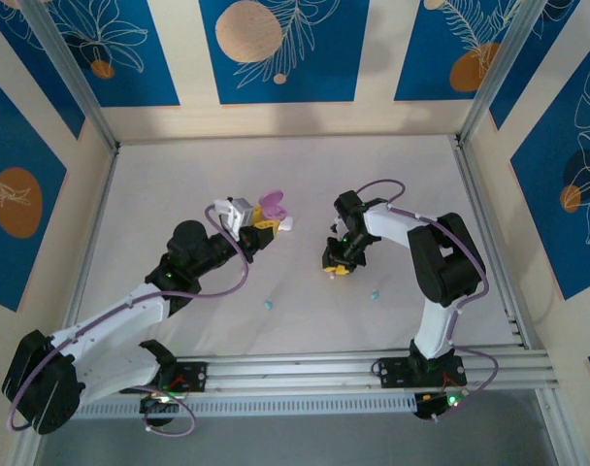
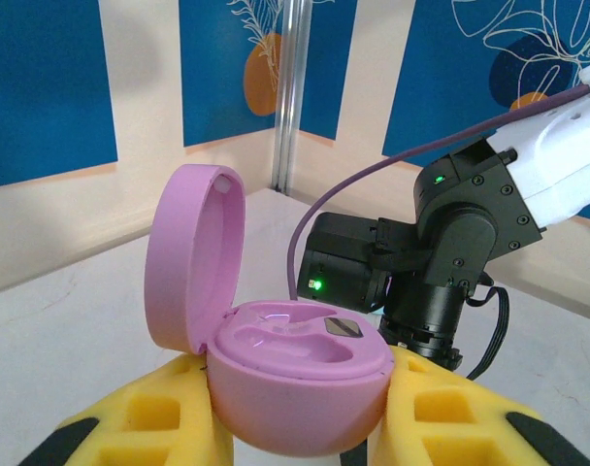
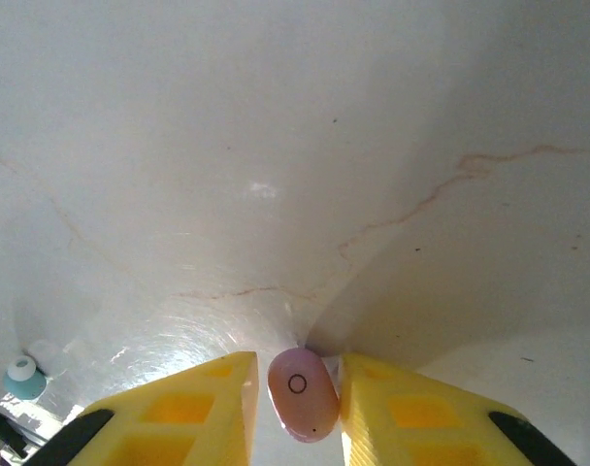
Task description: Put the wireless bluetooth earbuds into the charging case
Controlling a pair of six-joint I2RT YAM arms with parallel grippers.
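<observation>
Left hand (image 1: 260, 227) grips the open pink charging case (image 2: 297, 361). Right hand (image 1: 336, 265) straddles a pink earbud (image 3: 300, 395). A teal earbud (image 3: 23, 378) lies on the surface (image 3: 276, 146) at its nine o'clock.

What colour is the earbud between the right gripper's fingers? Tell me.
Pink. The earbud shows best in the right wrist view.

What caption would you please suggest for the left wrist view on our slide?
Left gripper holding the pink plastic clamshell charging case, lid open, before the black-and-white right arm.
</observation>
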